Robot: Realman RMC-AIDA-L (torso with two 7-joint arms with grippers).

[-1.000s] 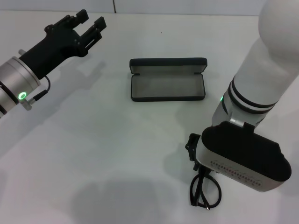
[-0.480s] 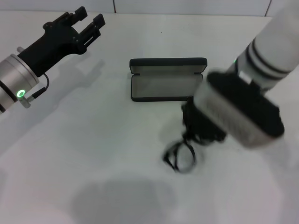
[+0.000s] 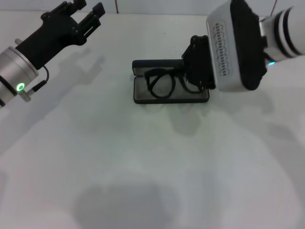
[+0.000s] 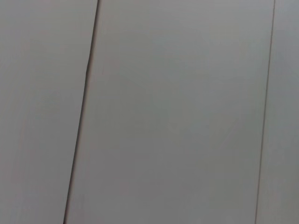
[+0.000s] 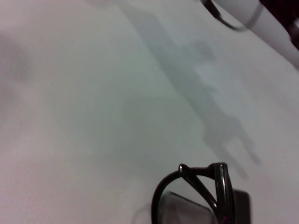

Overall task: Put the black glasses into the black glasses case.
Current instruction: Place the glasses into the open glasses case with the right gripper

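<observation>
- Right end effector (image 3: 190, 78): we find it over the right end of the black glasses case, reaching in from the right side of the counter; it is clenched on the black glasses at their right end.
- Black glasses (image 3: 164, 83): we see them carried above the open tray of the case, lenses facing the head camera, frame running along the length of the case. We cannot tell whether they touch the lining. In the right wrist view one round lens rim (image 5: 196, 198) shows close to the camera, with a dark corner of the case just behind it.
- Black glasses case (image 3: 143, 98): we note it open at the centre of the counter, lid standing at the far edge, grey lining showing in the tray.
- Left end effector (image 3: 86, 19): we log it held in the air at the far left of the counter, well apart from the case, fingers parted and holding nothing.
- Counter (image 3: 119, 157): we record a plain white surface carrying the case, with shadows of both arms on it.
</observation>
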